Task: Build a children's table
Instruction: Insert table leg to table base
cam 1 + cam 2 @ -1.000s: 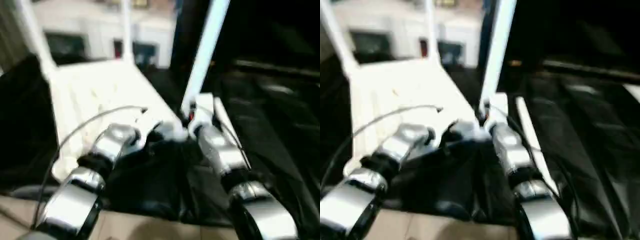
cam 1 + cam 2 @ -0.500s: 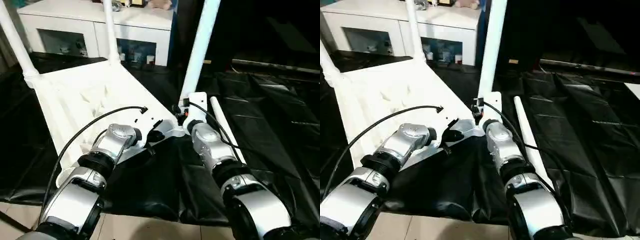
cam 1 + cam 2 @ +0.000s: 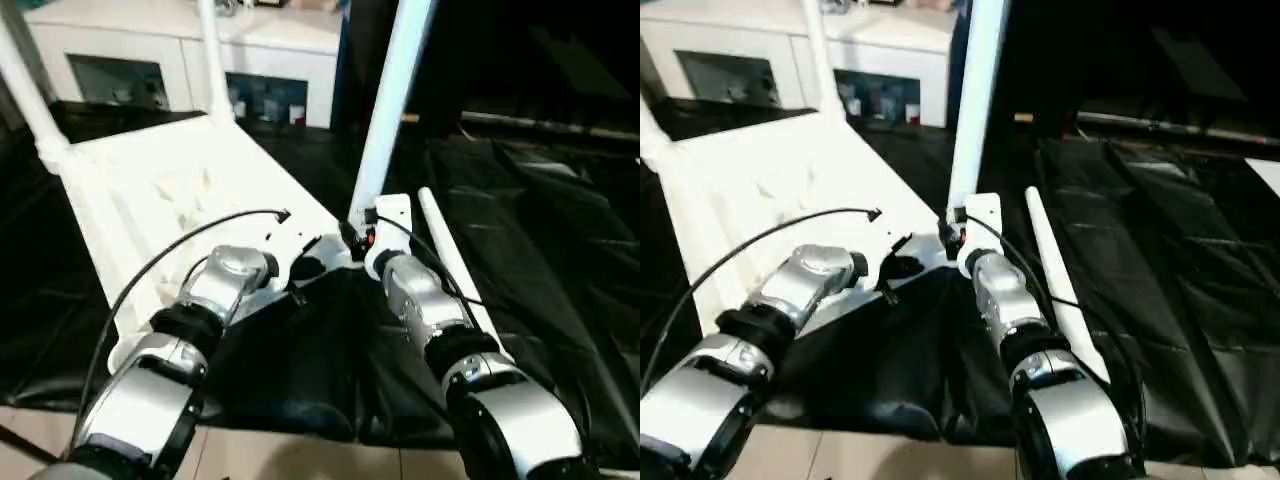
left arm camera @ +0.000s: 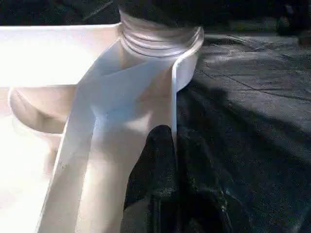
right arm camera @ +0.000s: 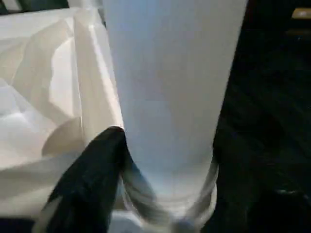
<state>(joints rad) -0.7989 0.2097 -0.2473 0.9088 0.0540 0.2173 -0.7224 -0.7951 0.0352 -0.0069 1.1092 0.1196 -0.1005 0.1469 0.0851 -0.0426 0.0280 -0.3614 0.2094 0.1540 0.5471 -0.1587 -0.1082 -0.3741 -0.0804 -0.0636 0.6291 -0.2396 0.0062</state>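
The children's table (image 3: 170,190) lies upside down on the black-draped table (image 3: 540,230), ribbed underside up, at the left of the scene. Three white legs stand up out of its corner sockets: two at the far corners (image 3: 215,60) (image 3: 25,85), one at the near right corner (image 3: 390,100). A fourth leg (image 3: 450,260) lies loose on the black cloth just to the right of the top.

Left gripper (image 3: 300,272) is at the near right edge of the top, jaws pinched tight on the thin white rim beside that corner socket (image 4: 160,43); in the wrist view a black finger (image 4: 155,165) presses flat against the rim wall.

Right gripper (image 3: 362,232) sits at the foot of the near right leg, one black finger (image 5: 92,170) lying against the tube just above the socket. Whether those jaws are gripping or slack around the leg, I cannot tell.

A white glass-door cabinet (image 3: 190,50) stands at the far side.
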